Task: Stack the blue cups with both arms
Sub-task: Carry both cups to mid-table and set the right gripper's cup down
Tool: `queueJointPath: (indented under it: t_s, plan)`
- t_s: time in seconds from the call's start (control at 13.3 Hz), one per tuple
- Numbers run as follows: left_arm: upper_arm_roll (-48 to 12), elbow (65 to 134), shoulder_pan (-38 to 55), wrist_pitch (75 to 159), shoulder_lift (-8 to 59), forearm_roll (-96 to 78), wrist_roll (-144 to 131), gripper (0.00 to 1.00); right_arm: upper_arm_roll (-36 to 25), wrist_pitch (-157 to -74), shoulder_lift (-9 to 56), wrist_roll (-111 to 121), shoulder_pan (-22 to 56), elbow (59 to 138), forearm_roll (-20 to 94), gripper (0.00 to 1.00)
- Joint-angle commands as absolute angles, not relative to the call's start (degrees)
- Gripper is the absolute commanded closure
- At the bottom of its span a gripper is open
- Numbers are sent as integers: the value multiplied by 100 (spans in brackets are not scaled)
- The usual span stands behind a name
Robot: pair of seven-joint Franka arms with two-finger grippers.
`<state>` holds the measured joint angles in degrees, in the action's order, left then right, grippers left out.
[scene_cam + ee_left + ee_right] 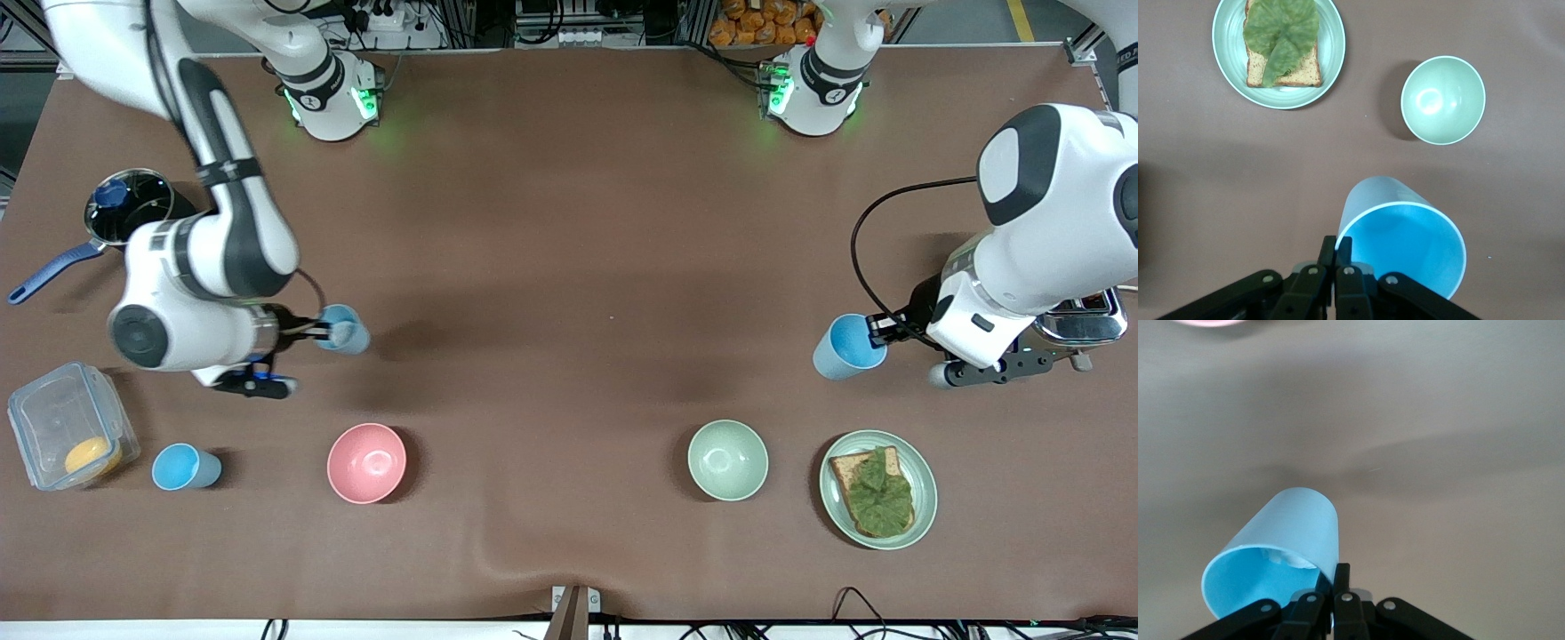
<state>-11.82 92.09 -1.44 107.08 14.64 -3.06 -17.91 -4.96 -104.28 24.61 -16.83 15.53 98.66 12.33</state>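
My left gripper [880, 333] is shut on the rim of a blue cup [843, 348], held tilted above the table at the left arm's end; the left wrist view shows the gripper [1343, 244] pinching the cup [1405, 240]. My right gripper [320, 331] is shut on the rim of a second blue cup [345, 329], held tilted over the table toward the right arm's end; it also shows in the right wrist view [1338, 577] with its cup [1281, 550]. A third blue cup [182, 467] stands on the table beside the pink bowl.
A pink bowl [366, 462] and a pale green bowl [727, 460] sit near the front camera. A plate with toast and lettuce [878, 489], a clear lidded box [67, 427], a pot [124, 209] and a metal toaster [1080, 320] stand toward the table's ends.
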Motion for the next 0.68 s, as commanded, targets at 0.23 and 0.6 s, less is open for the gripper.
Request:
queueJointPath:
  t_s: [0.23, 0.6]
  plan:
    - [-1204, 9088, 184, 10617, 1521, -360, -2407, 100, -562, -10756, 3092, -3794, 3004, 9019, 2126, 100]
    - [-1204, 9105, 413, 10644, 1626, -369, -2794, 100, -562, -11723, 3673, -4806, 3814, 8790, 2268, 100]
